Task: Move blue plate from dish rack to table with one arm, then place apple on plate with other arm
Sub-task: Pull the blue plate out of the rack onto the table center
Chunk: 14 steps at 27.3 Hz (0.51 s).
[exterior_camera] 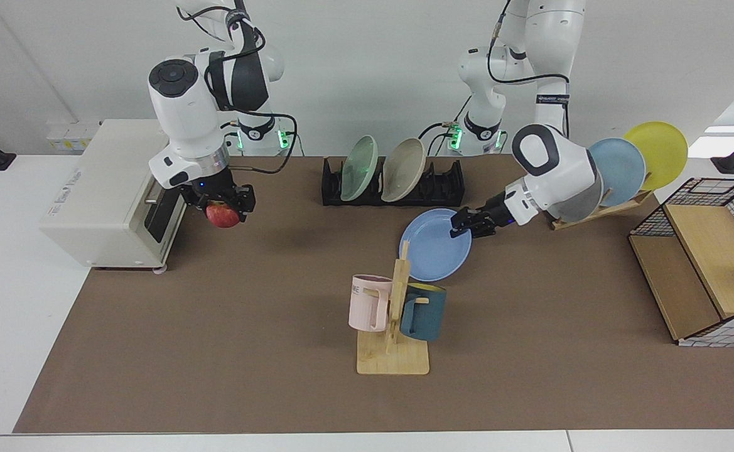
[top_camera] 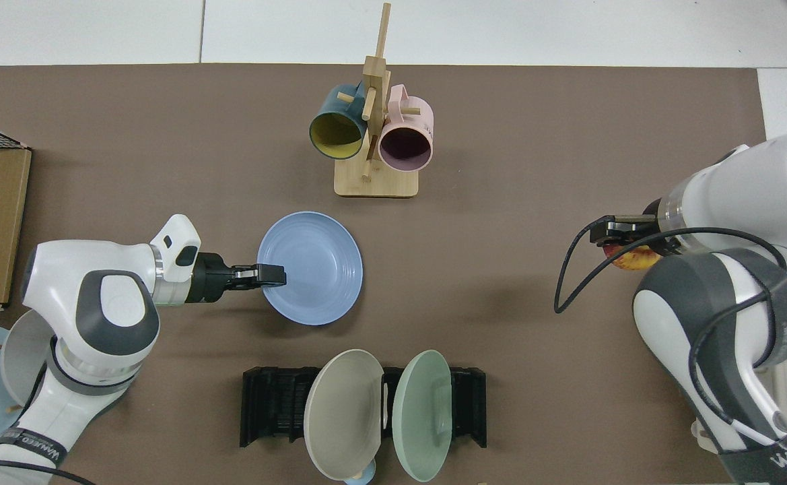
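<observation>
In the facing view, the left hand, right of centre, is clamped on the right rim of the blue plate, which hangs tilted over the brown mat of the counter, just behind the wooden mug stand and in front of the black rack. The rack holds a green plate and a beige plate on edge. At upper left the right hand is closed around the apple, held in the air beside a cream oven; grey lettering on the oven's top is too small to read. A pink mug on the stand bears dark letters, of which only "ME" can be made out. Lettering on a black band on the left arm cannot be read. In the top view, the left hand comes in from the left of the frame and grips the plate at its left rim, the plate lying between the mug stand above and the rack below. At right the right hand covers most of the apple, of which a red and yellow sliver shows.
</observation>
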Tool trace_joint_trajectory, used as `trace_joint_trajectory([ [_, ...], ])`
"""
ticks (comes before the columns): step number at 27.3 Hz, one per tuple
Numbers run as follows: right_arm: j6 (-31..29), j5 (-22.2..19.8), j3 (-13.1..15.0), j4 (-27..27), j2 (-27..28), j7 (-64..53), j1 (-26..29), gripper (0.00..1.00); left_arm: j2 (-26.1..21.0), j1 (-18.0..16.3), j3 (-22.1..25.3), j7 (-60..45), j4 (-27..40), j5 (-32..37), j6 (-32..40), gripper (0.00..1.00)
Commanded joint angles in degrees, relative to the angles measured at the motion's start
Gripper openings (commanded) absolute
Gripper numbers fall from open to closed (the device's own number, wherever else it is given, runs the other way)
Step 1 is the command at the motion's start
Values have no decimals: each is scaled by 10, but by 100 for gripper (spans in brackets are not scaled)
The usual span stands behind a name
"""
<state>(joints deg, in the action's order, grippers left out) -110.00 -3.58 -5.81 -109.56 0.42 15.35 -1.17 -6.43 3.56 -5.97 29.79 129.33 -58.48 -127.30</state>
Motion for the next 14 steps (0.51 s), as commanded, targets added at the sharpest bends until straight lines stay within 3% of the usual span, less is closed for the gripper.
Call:
trace_joint_trajectory([
  [1,7,5,-3,-13,-13,14,3,0,-8,17,-7,9,11,-25,-37,0],
  [14,3,15,-3,-21,-14,14,3,0,-16,28,-48,-41,15,-25,-94,0],
])
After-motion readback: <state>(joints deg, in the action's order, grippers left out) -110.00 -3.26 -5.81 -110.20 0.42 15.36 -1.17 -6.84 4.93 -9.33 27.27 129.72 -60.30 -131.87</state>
